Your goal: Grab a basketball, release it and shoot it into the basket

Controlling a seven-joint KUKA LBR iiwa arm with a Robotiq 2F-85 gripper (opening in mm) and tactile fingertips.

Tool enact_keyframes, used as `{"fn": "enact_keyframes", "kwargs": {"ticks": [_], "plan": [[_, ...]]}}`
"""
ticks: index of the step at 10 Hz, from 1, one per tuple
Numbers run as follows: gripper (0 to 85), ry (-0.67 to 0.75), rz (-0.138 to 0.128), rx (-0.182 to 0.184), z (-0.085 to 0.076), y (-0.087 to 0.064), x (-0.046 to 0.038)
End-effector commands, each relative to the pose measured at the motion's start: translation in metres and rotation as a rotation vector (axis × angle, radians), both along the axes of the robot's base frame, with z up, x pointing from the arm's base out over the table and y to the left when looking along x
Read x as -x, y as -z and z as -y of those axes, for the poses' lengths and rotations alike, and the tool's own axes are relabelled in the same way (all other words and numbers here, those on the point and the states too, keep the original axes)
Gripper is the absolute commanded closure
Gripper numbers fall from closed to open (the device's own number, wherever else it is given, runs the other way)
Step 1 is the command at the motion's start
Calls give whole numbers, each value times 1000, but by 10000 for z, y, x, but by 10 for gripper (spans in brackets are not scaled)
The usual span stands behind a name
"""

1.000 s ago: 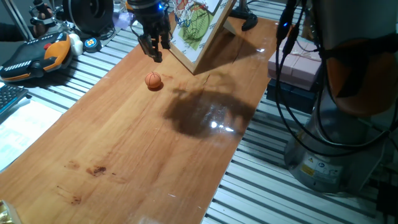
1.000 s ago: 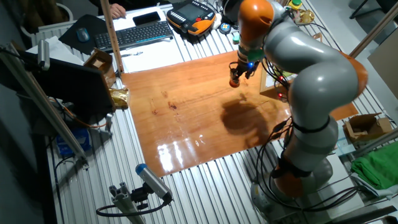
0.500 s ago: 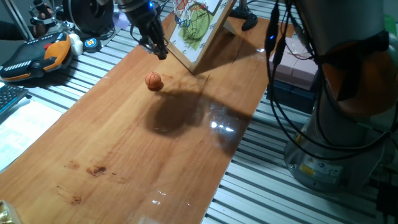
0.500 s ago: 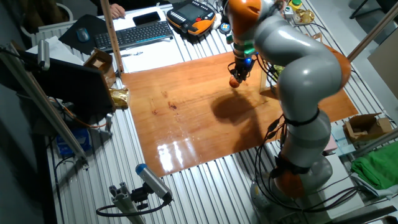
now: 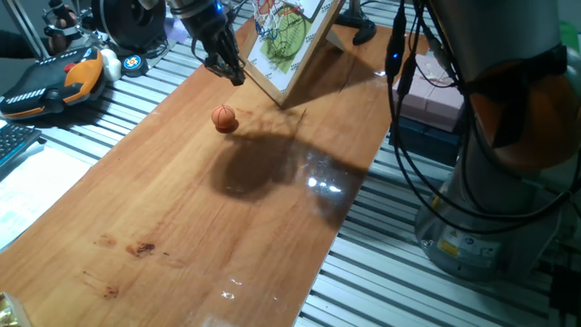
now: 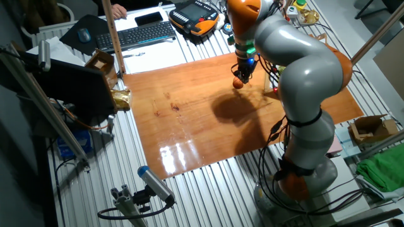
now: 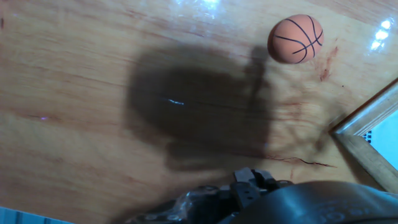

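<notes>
The fingers of the gripper (image 5: 231, 74) carry nothing, their spread too dark to tell, hanging above the table (image 5: 182, 209) because the basketball (image 5: 224, 118) lies free at their one o'clock, beside the basket (image 5: 283, 14) board.

Wooden table (image 5: 182, 200), basketball (image 5: 224, 118), tilted board (image 5: 295, 54)

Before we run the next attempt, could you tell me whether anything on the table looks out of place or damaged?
Nothing looks damaged. The basketball lies loose on the wooden tabletop, apart from the tool, not in it. The basket sits on its tilted board, which leans as built.
</notes>
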State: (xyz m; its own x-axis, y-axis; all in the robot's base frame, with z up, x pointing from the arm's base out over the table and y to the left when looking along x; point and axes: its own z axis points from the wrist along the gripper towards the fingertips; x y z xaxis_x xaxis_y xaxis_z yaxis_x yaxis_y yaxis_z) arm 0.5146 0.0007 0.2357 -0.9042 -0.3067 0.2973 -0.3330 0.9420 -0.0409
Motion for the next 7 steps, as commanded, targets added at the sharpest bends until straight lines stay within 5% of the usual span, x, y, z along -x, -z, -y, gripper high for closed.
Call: {"fn": "enact_keyframes", "kwargs": {"ticks": [1, 3, 4, 5, 7], "plan": [[840, 6, 1, 3, 0, 0, 0], [843, -10, -3, -14, 0, 0, 0], [843, 8, 30, -38, 0, 0, 0], [843, 32, 124, -69, 0, 0, 0], [843, 96, 125, -67, 0, 0, 0]]}}
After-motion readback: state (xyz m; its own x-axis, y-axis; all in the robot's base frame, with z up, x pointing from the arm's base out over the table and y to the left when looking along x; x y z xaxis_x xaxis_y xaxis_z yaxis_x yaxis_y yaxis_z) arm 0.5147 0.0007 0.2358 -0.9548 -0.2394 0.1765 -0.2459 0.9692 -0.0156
